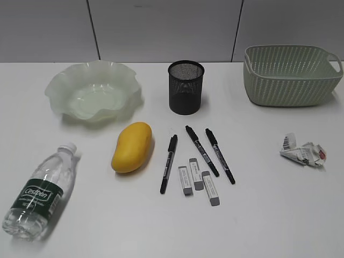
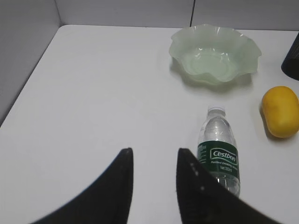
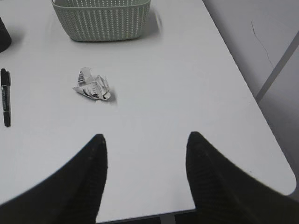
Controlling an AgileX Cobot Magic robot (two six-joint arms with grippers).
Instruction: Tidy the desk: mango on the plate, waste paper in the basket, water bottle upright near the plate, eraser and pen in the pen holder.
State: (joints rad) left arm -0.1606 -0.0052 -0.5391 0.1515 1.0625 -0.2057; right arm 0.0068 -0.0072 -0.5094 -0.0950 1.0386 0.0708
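White flat table (image 1: 258, 215) under grey panelled walls, nothing on it sorted yet.

Smooth yellow-orange oval mango (image 1: 131, 147) lying on its side at centre-left, just in front of the translucent pale-green wavy-rimmed plate (image 1: 59, 88). Probably heavy for its size, firm but bruisable, skin slick; best gripped across the narrow middle, gently.

Small clear plastic water bottle with dark green label and white cap (image 1: 38, 194) flat on its side at front left, cap toward the plate. Looks full, so weighty and prone to roll; thin wall likely to dent. Best taken around the labelled body, then tipped upright.

Three black capped pens (image 1: 169, 164) and three small white-sleeved grey erasers (image 1: 185, 180) clustered at centre, erasers lying between and just beside the pens. Light, stiff, low to the table; pens likely to roll, so pinch across the barrel. Black wire-mesh cylindrical pen holder (image 1: 186, 87) upright behind them.

Crumpled white waste paper with black and red print (image 1: 303, 152) at right, in front of the pale sage-green woven-look plastic basket (image 1: 290, 75), well apart from it. Featherlight, soft, springy; any pinch through the bulk should do.

Left claw (image 2: 154, 156) parted, holding nothing, held high above the table, well short of the bottle. Right claw (image 3: 145, 144) spread wide, holding nothing, short of the paper.
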